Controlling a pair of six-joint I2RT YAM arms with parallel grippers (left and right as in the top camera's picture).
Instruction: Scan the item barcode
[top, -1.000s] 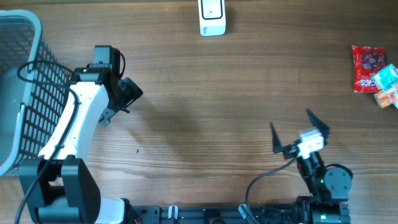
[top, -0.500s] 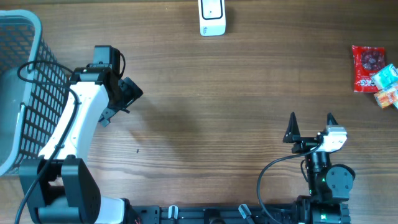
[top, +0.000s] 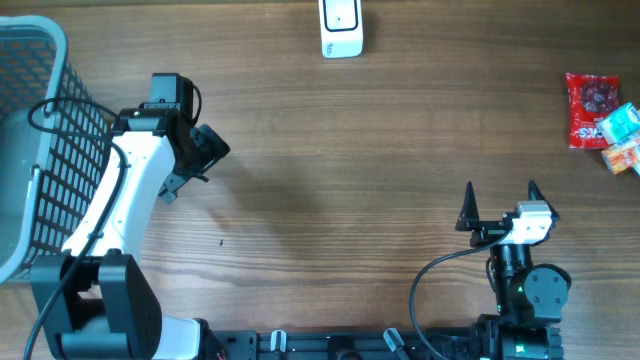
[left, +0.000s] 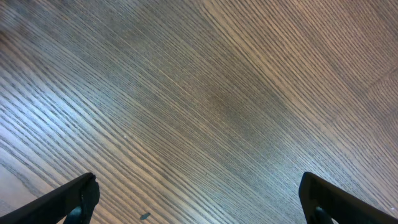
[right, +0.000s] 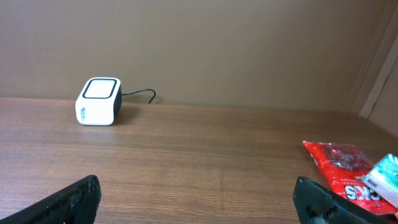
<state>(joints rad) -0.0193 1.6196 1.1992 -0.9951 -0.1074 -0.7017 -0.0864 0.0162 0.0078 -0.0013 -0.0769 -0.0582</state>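
Note:
The white box-shaped barcode scanner stands at the table's far edge, and in the right wrist view the scanner is far ahead on the left. The items lie at the far right: a red packet with a teal packet and a small orange one beside it. The right wrist view shows the red packet and the teal packet ahead on the right. My right gripper is open and empty near the front edge, well short of them. My left gripper hangs open over bare wood.
A grey wire basket fills the left edge, beside the left arm. The scanner's cable runs off behind it. The wooden table spreads between both arms.
The right gripper turned from a slanted pose to point straight at the far edge and shifted slightly right. The left arm stayed put.

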